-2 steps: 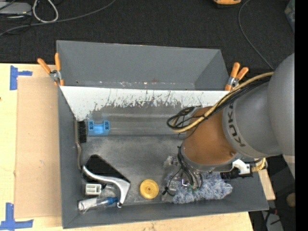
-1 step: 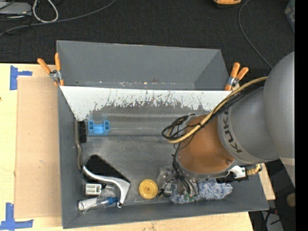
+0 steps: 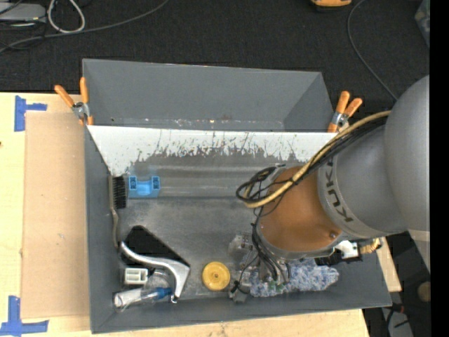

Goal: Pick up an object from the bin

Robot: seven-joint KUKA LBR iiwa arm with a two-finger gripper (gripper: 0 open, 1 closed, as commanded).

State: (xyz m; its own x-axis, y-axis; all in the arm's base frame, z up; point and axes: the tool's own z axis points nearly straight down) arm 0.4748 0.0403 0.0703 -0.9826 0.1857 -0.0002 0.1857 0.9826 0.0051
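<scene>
A grey metal bin (image 3: 203, 93), seen from above. The robot arm (image 3: 372, 174) reaches in from the right, with its gripper (image 3: 254, 279) low at the bin's front edge, towards the front right corner. A blue-and-white fuzzy cloth (image 3: 314, 278) lies just beside the gripper along that edge. A yellow disc (image 3: 216, 276) sits near it on the other side. Whether the claw is wide or narrow cannot be told. This looks like the grasping step. The next move calls for a firm close on one thing, then a straight lift.

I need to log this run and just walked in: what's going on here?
The robot arm is down in the grey bin, entering from the right. Its gripper sits low near the bin's lower right corner, at the edge of a fluffy blue-and-white cloth, beside a yellow disc. Whether it holds anything, I cannot tell.
</scene>
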